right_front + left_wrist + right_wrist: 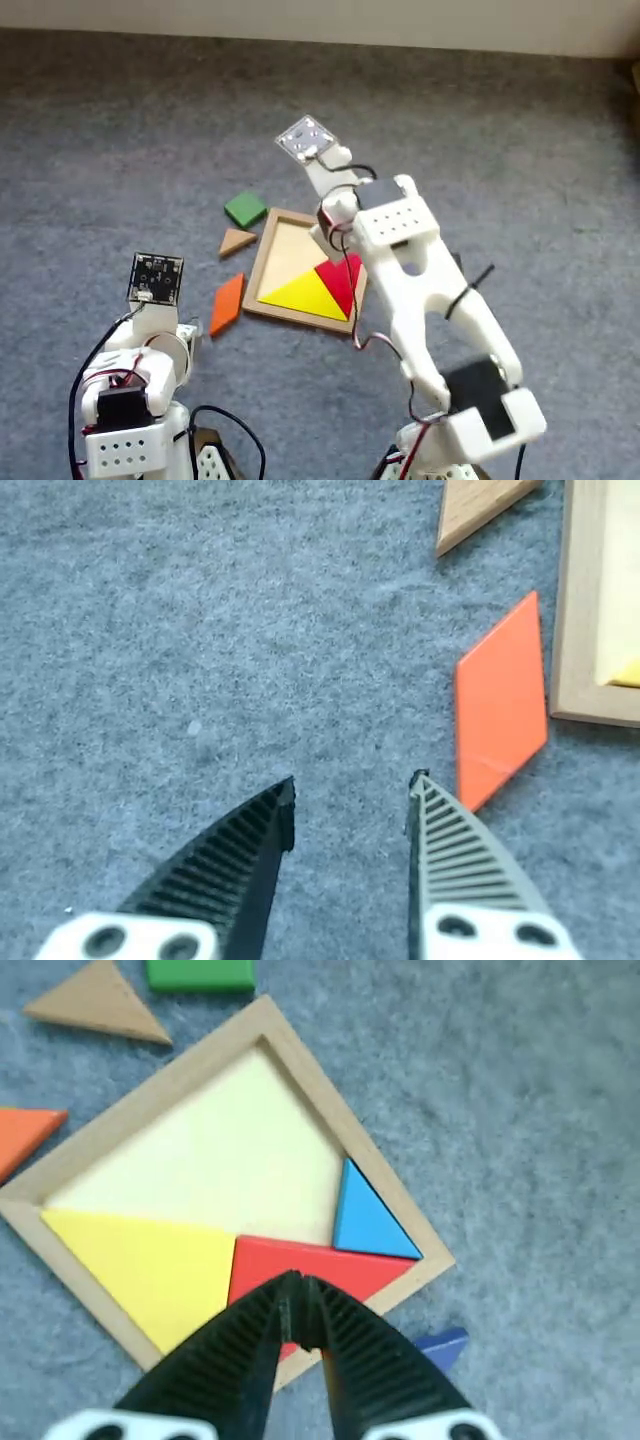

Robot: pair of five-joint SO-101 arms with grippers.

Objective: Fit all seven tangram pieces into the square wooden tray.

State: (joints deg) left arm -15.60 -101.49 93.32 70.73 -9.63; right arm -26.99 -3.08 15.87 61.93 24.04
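Note:
The square wooden tray (300, 1080) lies on the grey carpet. It holds a yellow triangle (150, 1260), a red triangle (320, 1265) and a small blue triangle (365, 1220); the rest of its floor is bare. My right gripper (302, 1285) hovers shut over the red triangle, holding nothing. A dark blue piece (442, 1344) peeks out beside the tray's right side. A green square (245, 210), a tan triangle (236, 241) and an orange parallelogram (227, 303) lie on the carpet left of the tray (265, 262). My left gripper (352, 785) is open above bare carpet, close to the orange parallelogram (500, 715).
The right arm (420, 280) stretches over the tray's right side in the high view and hides part of it. Open carpet borders the tray on the far side. A pale wall edge runs along the back.

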